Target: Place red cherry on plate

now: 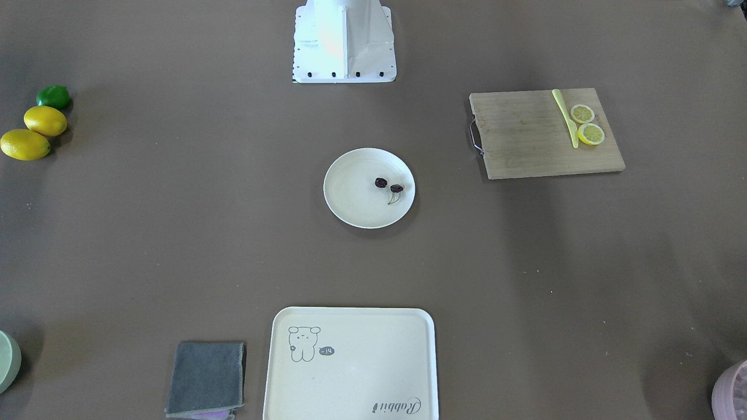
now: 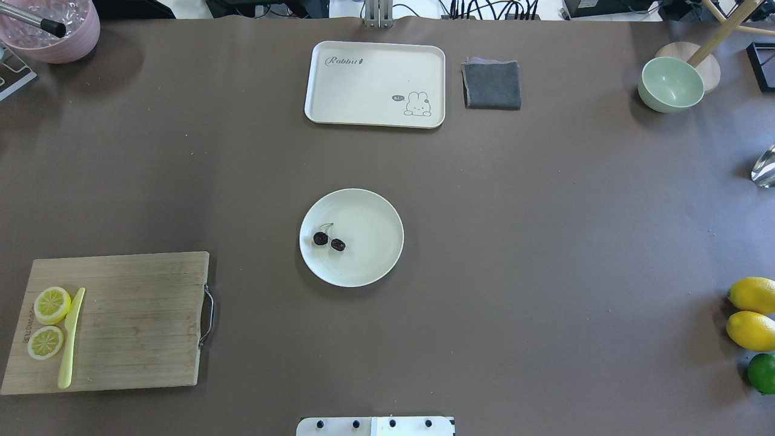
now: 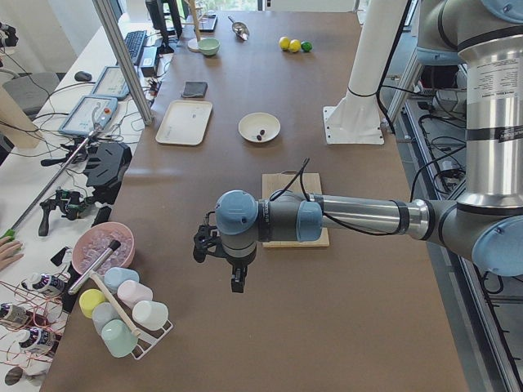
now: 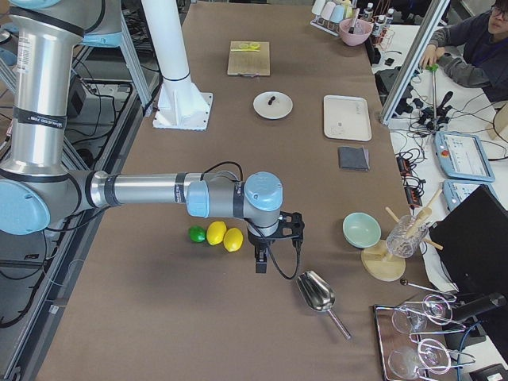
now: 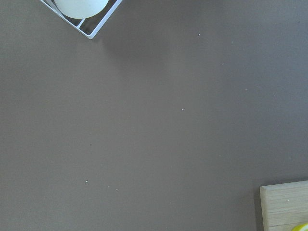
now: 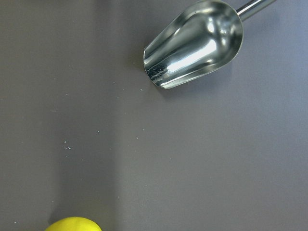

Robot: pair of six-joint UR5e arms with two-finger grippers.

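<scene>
The left hand (image 3: 237, 282) hangs over bare desk (image 2: 545, 242) beyond the cutting board (image 2: 139, 321). The right hand (image 4: 259, 262) hangs at the opposite end, between the lemons (image 4: 225, 236) and a metal scoop (image 6: 197, 45). Only the side views show the hands, so I cannot tell how far either is open. Neither seems to carry anything.

The cherry (image 1: 388, 186), a dark pair on pale stems, lies on the plate (image 1: 356, 210) at mid-desk, toward the robot's left half, well apart from both hands. I judge the placing done, so the next move calls only for keeping clear of the plate.

The tray (image 2: 363, 85) reads "Rabbit" beside a small animal drawing. Its speech bubble and a dark print on the cutting board's edge are too small to read.
</scene>
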